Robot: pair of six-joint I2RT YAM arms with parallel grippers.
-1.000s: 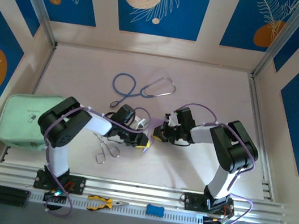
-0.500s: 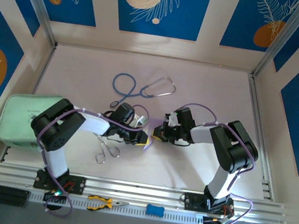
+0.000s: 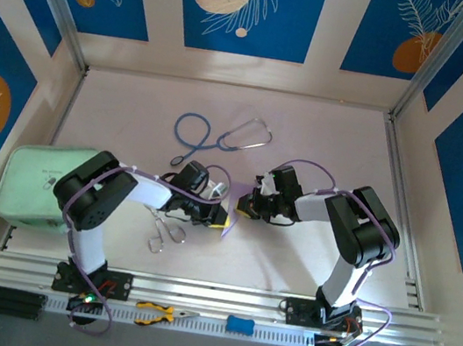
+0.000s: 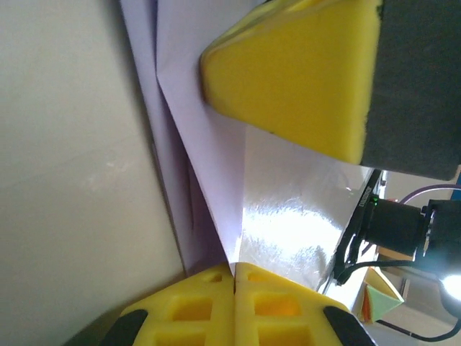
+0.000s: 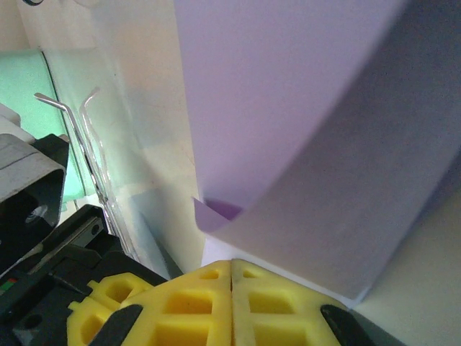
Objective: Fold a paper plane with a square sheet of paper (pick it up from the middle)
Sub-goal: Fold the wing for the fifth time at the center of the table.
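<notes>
The desk (image 3: pixel 327 136) is the largest thing here, and I work over its middle. The loose kit lies out toward its edges, I judge so that nothing snags the paper. The mint-green pouch (image 3: pixel 30 179) lies against the left edge, with its near right corner hidden under my left arm. The stethoscope (image 3: pixel 220 136) is coiled toward the far edge, well apart from the work.

The sheet of paper (image 5: pixel 288 86) is between my two pincers at the middle of the desk. It is already doubled: the right wrist view has one lilac layer lapping over another, with a small darker corner peeking out where they cross. From above only a thin sliver of it shows, so I cannot tell its outline, or whether it is lifted or brushing the desk.

The metal forceps (image 3: pixel 164 233) lie just beside my left forearm, nearer the near edge.

My left pincer (image 3: pixel 221 216) is closed, its yellow fingers meeting at a seam with the paper running straight into it. My right pincer (image 3: pixel 243 208) has its fingers together too, the sheet's lower edge sitting at their seam. I take that for a grip, though the pinch itself is hidden. I judge I hold from both sides to tension a crease.

A blurred yellow wedge (image 4: pixel 288 79) cuts into the left wrist view; I cannot tell what it belongs to.
</notes>
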